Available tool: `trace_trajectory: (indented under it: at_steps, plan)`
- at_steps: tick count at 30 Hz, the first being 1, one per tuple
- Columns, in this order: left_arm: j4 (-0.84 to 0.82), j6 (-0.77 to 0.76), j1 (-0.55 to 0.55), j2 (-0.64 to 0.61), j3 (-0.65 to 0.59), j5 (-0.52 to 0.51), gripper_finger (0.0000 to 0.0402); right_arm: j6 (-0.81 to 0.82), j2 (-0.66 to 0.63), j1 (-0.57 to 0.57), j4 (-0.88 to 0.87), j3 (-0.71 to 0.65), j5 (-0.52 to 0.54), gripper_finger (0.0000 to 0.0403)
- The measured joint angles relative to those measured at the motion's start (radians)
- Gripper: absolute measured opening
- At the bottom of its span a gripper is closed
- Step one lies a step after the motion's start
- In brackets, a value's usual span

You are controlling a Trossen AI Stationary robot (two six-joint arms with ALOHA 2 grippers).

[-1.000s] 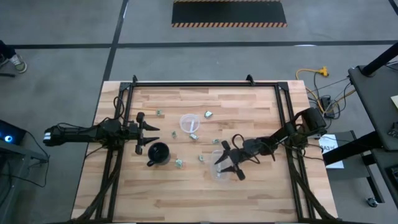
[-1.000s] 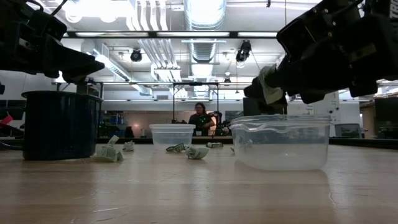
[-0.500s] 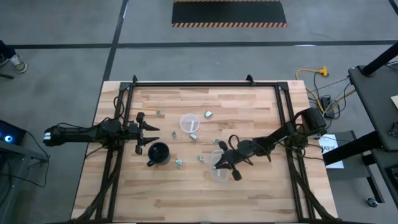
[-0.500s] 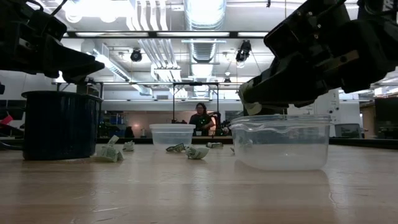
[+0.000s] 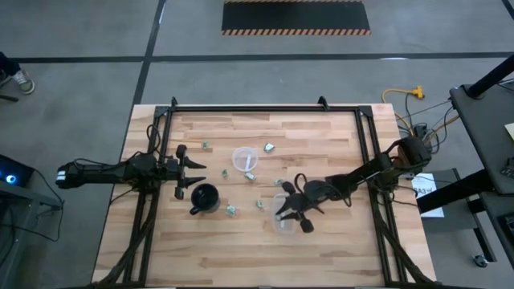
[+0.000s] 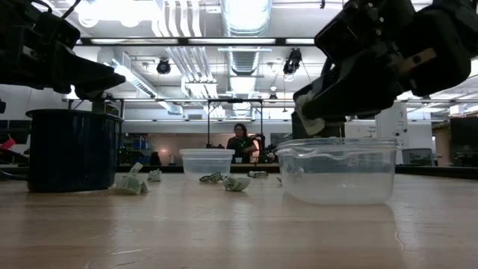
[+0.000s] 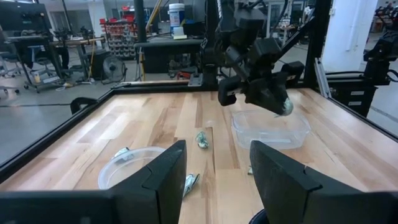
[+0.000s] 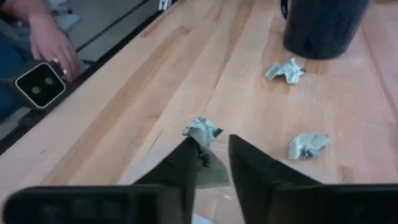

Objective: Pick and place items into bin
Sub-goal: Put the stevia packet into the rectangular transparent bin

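Several crumpled pieces [image 5: 230,210] litter the wooden table [image 5: 321,136]; right end effector [image 8: 208,163] pinches one.

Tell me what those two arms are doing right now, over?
Right claw shut on crumpled green piece, above clear tub. Left claw open, idle over black mug. Other pieces scattered; path clear.

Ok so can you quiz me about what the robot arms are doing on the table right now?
1. True or false: the right gripper is pinching a crumpled green piece.
2. What sits just beside the open left gripper? A) black mug B) red ball C) blue plate
3. Fill in: the right gripper hangs over a clear ____.

Key: 1 true. 2 A. 3 clear tub.
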Motion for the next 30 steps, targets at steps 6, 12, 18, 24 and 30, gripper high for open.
trace_trajectory:
  at_steps: [6,12,18,24,30]
  plan:
    - [0.001,0.0,0.0,0.0,0.0,0.0,0.0162,0.003,-0.017,-0.001,-0.133,0.054,0.0,0.0184]
    - [-0.001,0.0,0.0,0.002,0.0,0.0,0.0162,-0.001,-0.071,0.0,-0.154,0.071,0.001,0.0247]
    - [0.001,0.0,0.0,0.005,0.0,0.0,0.0162,-0.006,-0.122,0.014,-0.149,0.023,0.002,0.0263]
    - [0.0,0.0,0.0,0.006,0.0,0.0,0.0162,-0.001,-0.122,0.02,-0.066,-0.034,0.009,0.0255]
    - [-0.001,0.0,0.0,0.007,0.0,0.0,0.0162,-0.046,-0.122,0.02,-0.019,-0.058,0.01,0.0249]
